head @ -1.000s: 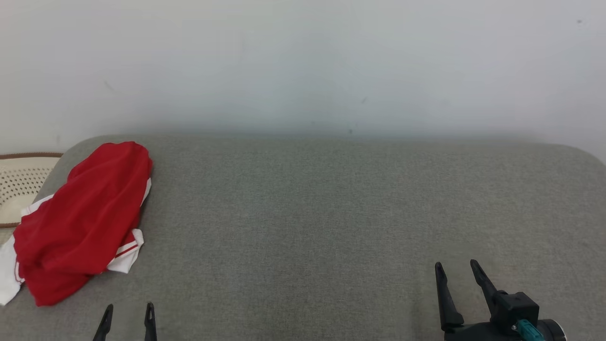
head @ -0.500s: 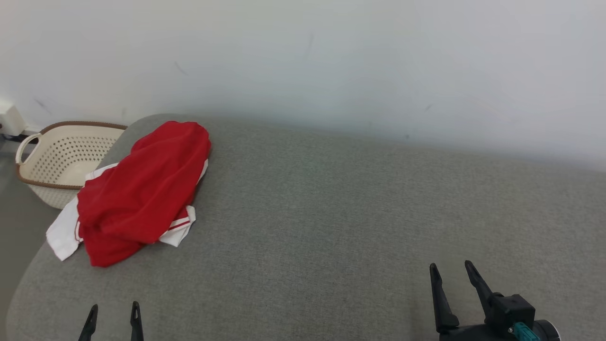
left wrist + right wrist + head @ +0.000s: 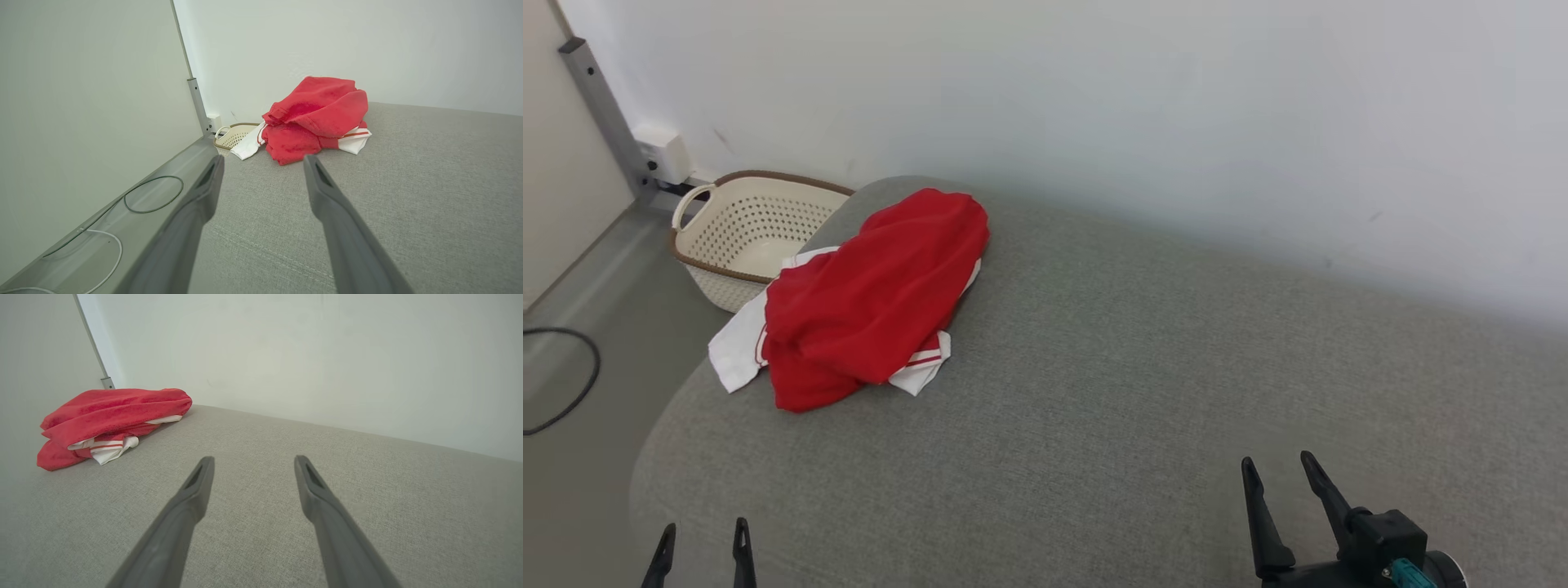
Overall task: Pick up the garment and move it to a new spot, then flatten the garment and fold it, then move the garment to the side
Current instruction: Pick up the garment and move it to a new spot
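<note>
Head view on my screen has the garment (image 3: 874, 302), red with white trim, lying bunched in a heap at the far left corner of the grey fabric-covered table (image 3: 1135, 392), one white edge reaching the table's left rim. Just beyond it, down on the floor (image 3: 596, 327), I see a cream perforated basket (image 3: 743, 229) with a brown rim, close to the wall (image 3: 1176, 122), and a dark cable (image 3: 572, 392) loops across the floor further left. My left claw (image 3: 705, 524) sits at the near left edge of the table, fingers apart and holding nothing, well short of the garment. My right claw (image 3: 1276, 458) is at the near right, likewise spread with nothing between its fingers, well apart from the cloth. Left wrist view looks along the spread fingers towards the heap, which lies ahead on the table with the basket behind its left side. Right wrist view puts the garment off to the far left, with grey fabric under the fingers
</note>
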